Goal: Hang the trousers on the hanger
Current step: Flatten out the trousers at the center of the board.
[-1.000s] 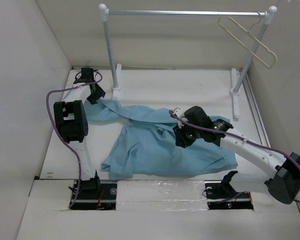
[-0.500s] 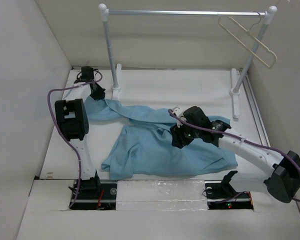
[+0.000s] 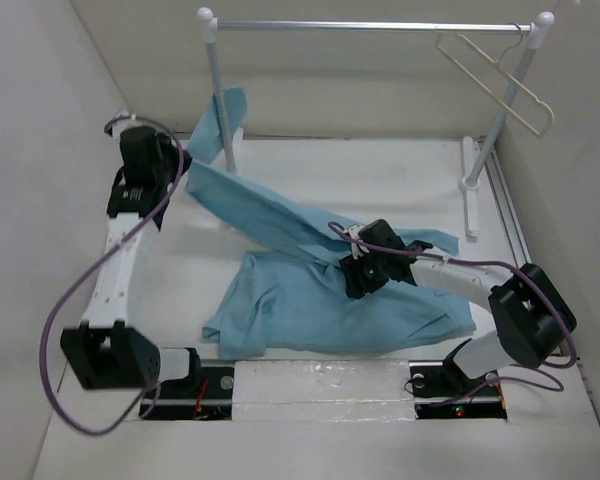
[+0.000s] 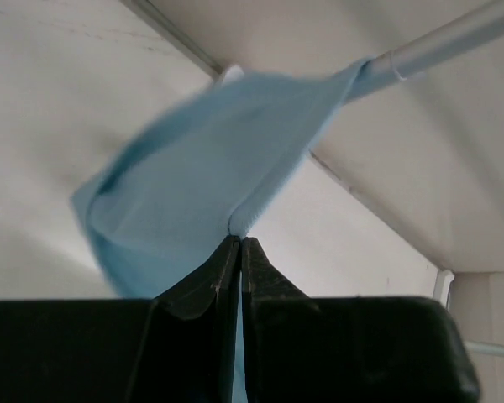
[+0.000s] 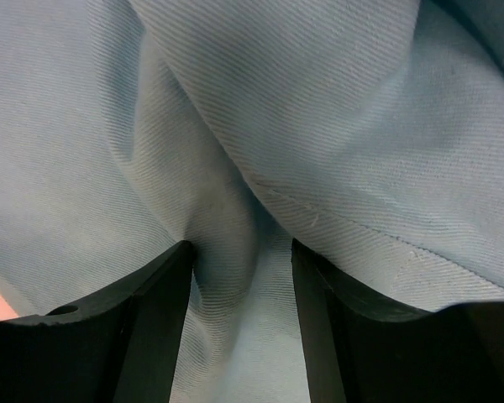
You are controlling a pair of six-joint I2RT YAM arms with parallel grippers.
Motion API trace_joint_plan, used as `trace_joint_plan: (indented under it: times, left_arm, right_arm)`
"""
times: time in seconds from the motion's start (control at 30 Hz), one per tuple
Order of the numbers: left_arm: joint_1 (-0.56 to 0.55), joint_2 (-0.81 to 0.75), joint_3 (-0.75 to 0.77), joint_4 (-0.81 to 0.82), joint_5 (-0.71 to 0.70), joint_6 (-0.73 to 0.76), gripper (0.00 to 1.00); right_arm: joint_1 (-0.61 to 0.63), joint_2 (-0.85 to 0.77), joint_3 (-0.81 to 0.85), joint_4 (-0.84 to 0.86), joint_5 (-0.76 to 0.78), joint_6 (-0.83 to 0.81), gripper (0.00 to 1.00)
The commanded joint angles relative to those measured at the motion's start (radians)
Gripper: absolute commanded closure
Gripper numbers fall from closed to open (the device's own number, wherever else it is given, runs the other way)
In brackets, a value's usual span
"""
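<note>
**Clerk:** Item one, largest?

**Checker:** Worktop [image 3: 380,170], white and walled on three sides. It carries everything listed below.

**Clerk:** Item two?

**Checker:** Clothes rail [image 3: 370,26], a metal bar on two white posts, standing at the far edge.

**Clerk:** Item three, the garment?

**Checker:** Trousers [image 3: 300,300], sky-blue and wrinkled. The bulk lies flat on the near middle of the worktop. One leg is stretched up and leftward, its end raised beside the rail's left post.

**Clerk:** Item four?

**Checker:** Hanger [image 3: 500,85], pale beige, hooked at the far right end of the rail. It is bare and well apart from the cloth.

**Clerk:** Item five, the graspers?

**Checker:** Left gripper [image 4: 239,239], raised at far left. Its jaws are closed tight on the side edge of the lifted leg. Right gripper [image 5: 242,252], low on the middle of the garment. Its jaws stand apart with a ridge of cloth between them, pressed down rather than clamped, as far as the wrist view shows.

**Clerk:** Progress entry?

**Checker:** Early, by my judgement. One leg is lifted and drawn out, and nothing more. Left to do: carry the cloth across to the hanger, feed it over the lower bar, and let both legs hang.
</note>
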Motion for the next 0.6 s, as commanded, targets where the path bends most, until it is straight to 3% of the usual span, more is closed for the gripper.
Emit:
trace_joint_plan:
  times: [0.0, 0.13, 0.27, 0.37, 0.4, 0.43, 0.53, 0.57]
  left_arm:
    - [0.007, -0.182, -0.35, 0.058, -0.112, -0.029, 1.0]
    - [0.024, -0.538, -0.698, 0.051, -0.245, -0.106, 1.0]
    - [0.064, -0.606, -0.875, 0.006, -0.256, -0.158, 1.0]
    - [0.064, -0.562, -0.878, -0.018, -0.243, -0.197, 1.0]
    - [0.064, -0.545, -0.848, -0.006, -0.229, -0.189, 1.0]
    - [0.064, -0.545, -0.847, -0.006, -0.229, -0.189, 1.0]
    - [0.064, -0.53, -0.768, 0.046, -0.241, -0.151, 1.0]
    - [0.064, -0.52, -0.74, 0.058, -0.247, -0.135, 1.0]
  right_arm:
    - [-0.01, -0.02, -0.028, 0.06, 0.003, 0.018, 0.44]
    - [-0.01, -0.056, -0.093, 0.08, -0.032, 0.03, 0.44]
    - [-0.01, -0.139, -0.119, 0.048, -0.057, 0.024, 0.44]
    - [-0.025, -0.214, -0.108, -0.015, -0.046, 0.01, 0.44]
    - [-0.064, -0.295, -0.082, -0.074, -0.023, 0.006, 0.64]
    - [-0.064, -0.296, -0.082, -0.075, -0.023, 0.006, 0.64]
    - [-0.15, -0.395, -0.049, -0.119, 0.05, 0.006, 1.0]
    - [-0.183, -0.412, -0.041, -0.131, 0.072, 0.004, 1.0]
